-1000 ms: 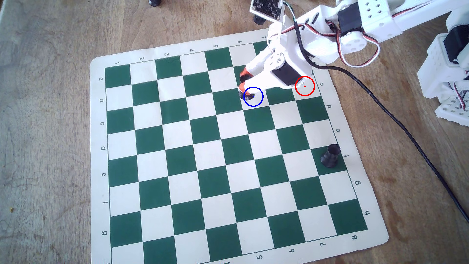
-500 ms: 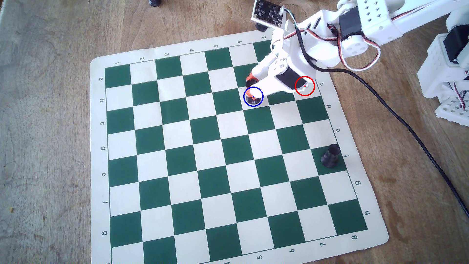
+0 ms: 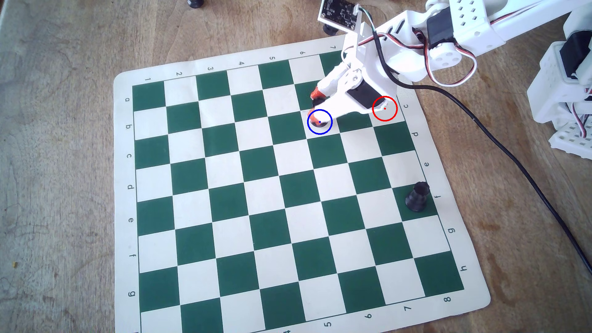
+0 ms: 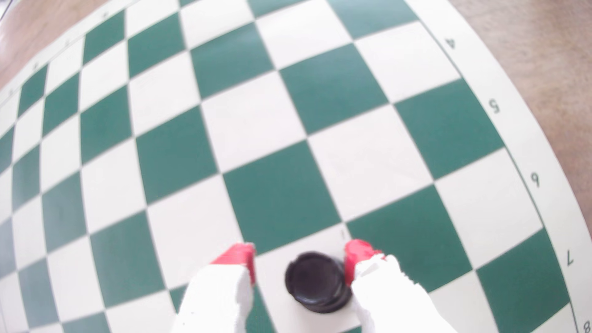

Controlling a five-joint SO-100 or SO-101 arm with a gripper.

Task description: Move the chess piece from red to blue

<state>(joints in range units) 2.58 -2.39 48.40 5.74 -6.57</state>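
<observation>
The black rook (image 3: 321,123) stands inside the blue circle (image 3: 319,121) on a white square of the green-and-white board (image 3: 224,179). My gripper (image 3: 313,104) with red-orange fingertips is around it. In the wrist view the rook (image 4: 315,281) sits between the fingertips of the gripper (image 4: 301,253). The right fingertip (image 4: 355,256) is against it, and the left fingertip (image 4: 243,256) stands clear with a gap. The jaws are open. The red circle (image 3: 384,108) lies to the right, at the board's edge, partly over my gripper's white body, with no piece showing in it.
A second black rook (image 3: 417,197) stands on a green square near the board's right edge. A black cable (image 3: 512,153) runs across the wooden table to the right of the board. The arm's base (image 3: 567,96) is at the far right. Dark pieces (image 3: 330,30) stand beyond the board's top edge.
</observation>
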